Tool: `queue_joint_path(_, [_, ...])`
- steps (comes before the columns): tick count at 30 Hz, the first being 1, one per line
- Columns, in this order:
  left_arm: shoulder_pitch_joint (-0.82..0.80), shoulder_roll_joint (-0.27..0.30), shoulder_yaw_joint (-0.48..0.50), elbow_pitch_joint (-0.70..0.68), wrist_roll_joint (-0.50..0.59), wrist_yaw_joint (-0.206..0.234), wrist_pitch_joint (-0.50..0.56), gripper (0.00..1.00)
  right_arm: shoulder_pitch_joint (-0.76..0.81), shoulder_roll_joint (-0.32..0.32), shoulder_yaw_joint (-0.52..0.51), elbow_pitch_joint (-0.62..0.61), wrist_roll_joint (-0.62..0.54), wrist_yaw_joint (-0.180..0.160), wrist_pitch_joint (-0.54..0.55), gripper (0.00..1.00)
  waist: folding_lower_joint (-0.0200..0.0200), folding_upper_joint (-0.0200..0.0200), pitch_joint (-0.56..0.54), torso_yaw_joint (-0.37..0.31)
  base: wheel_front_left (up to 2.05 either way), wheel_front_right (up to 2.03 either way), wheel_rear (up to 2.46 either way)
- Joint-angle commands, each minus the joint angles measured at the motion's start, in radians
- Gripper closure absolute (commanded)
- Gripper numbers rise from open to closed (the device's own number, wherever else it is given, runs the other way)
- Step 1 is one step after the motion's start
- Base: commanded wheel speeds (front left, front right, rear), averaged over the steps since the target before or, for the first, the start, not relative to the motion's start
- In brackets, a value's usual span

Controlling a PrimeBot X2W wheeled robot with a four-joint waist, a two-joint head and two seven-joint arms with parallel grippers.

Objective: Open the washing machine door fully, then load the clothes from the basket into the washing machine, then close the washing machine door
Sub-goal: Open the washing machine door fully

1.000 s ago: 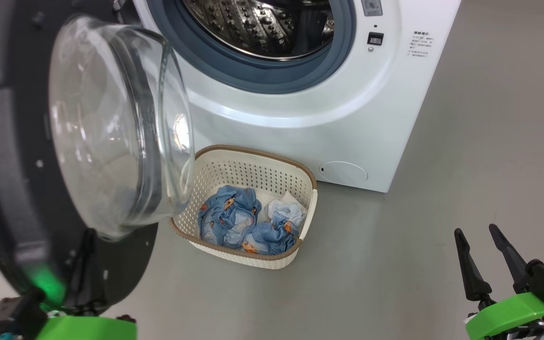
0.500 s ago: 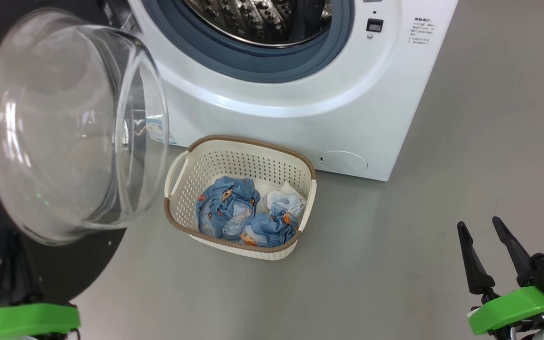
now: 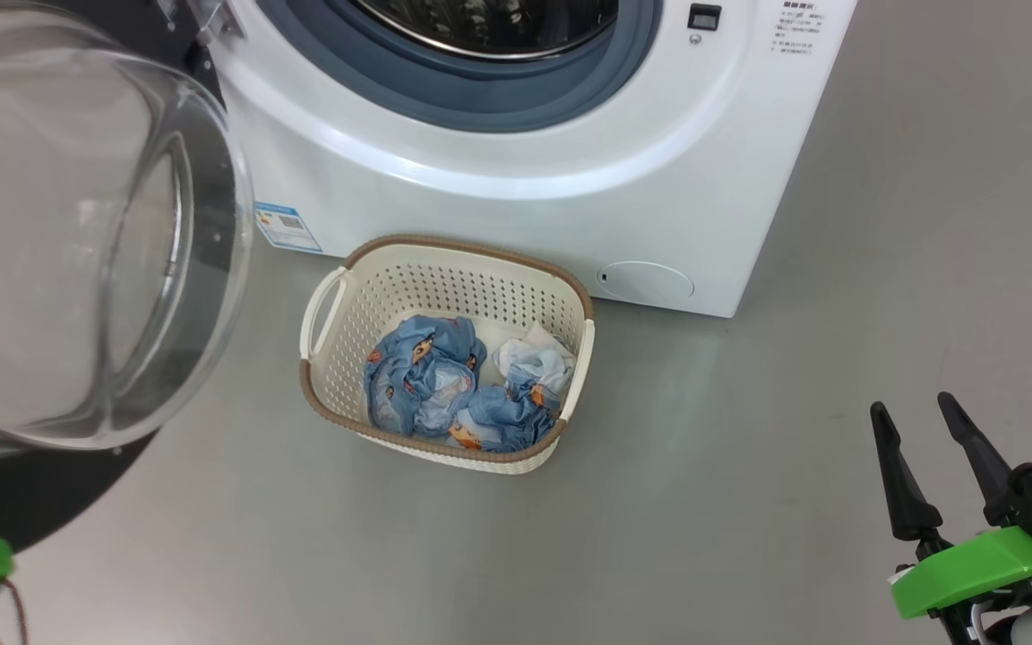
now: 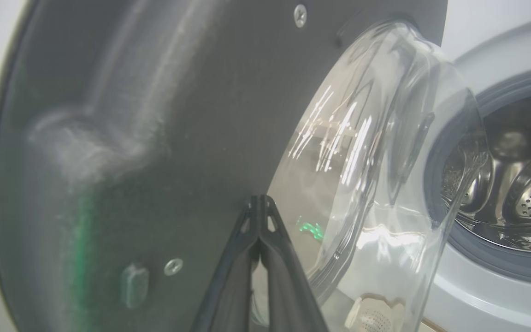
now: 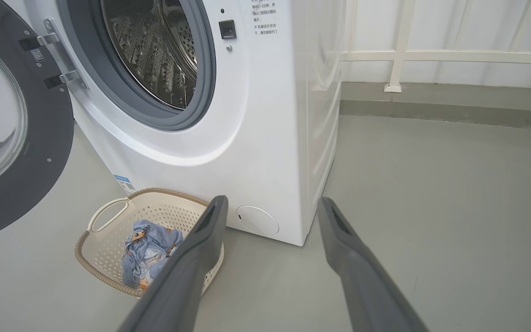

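Washing machine door (image 3: 59,269) fills the far left of the head view. It is swung wide open beside the machine, with its bulging clear glass towards the camera and its black rim showing behind and below. The left gripper (image 4: 259,203) has its two dark fingers pressed together with nothing between them. In the left wrist view the tips point at the door's inner face, where the black rim meets the glass (whether they touch it cannot be told).

Just right of the door, a blue label sticker (image 3: 285,226) sits low on the front of the washing machine (image 3: 516,206). The basket (image 3: 462,287) stands on the grey floor (image 3: 731,466) just in front of the machine, below its mouth, one handle towards the door. The clothes (image 3: 431,385) lie bunched in the basket's bottom: light blue fabric with small orange prints, and pale white cloth at the right.

Above, the grey gasket (image 3: 444,94) rings the open mouth, and the right wrist view shows the steel drum (image 5: 155,50) behind it. A round service flap (image 3: 646,282) sits near the machine's lower right corner.

At the far right, the right gripper (image 3: 912,405) hovers over the floor, well apart from basket and machine, its fingers spread wide and holding nothing.
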Motion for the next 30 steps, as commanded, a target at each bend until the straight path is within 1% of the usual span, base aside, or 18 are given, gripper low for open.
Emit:
queue_joint_path(1, [-0.038, 0.064, 0.061, -0.008, 0.007, 0.013, -0.006, 1.0, -0.024, -0.015, 0.022, -0.026, -0.009, 0.002, -0.012, 0.0, -0.0001, 0.0, 0.007, -0.003, 0.0, 0.0, 0.0])
queue_joint_path(7, [-0.093, 0.119, 0.124, 0.075, 0.028, 0.0, -0.006, 1.0, -0.033, -0.021, 0.021, -0.03, -0.009, 0.002, -0.012, 0.0, -0.0001, 0.0, 0.035, -0.006, 0.0, 0.0, 0.0])
queue_joint_path(21, [-0.261, 0.265, 0.249, 0.342, 0.067, -0.036, -0.006, 1.0, -0.082, -0.043, 0.024, -0.037, -0.017, 0.002, -0.012, 0.0, -0.0001, 0.0, 0.13, -0.02, 0.0, 0.0, 0.0])
queue_joint_path(25, [-0.299, 0.297, 0.282, 0.403, 0.078, -0.049, -0.006, 1.0, -0.098, -0.047, 0.026, -0.039, -0.019, 0.002, -0.012, 0.0, -0.0001, 0.0, 0.154, -0.026, 0.0, 0.0, 0.0])
queue_joint_path(30, [-0.335, 0.32, 0.312, 0.45, 0.096, -0.064, -0.006, 1.0, -0.11, -0.047, 0.025, -0.042, -0.021, 0.002, -0.012, 0.0, -0.0001, 0.0, 0.177, -0.035, 0.0, 0.0, 0.0])
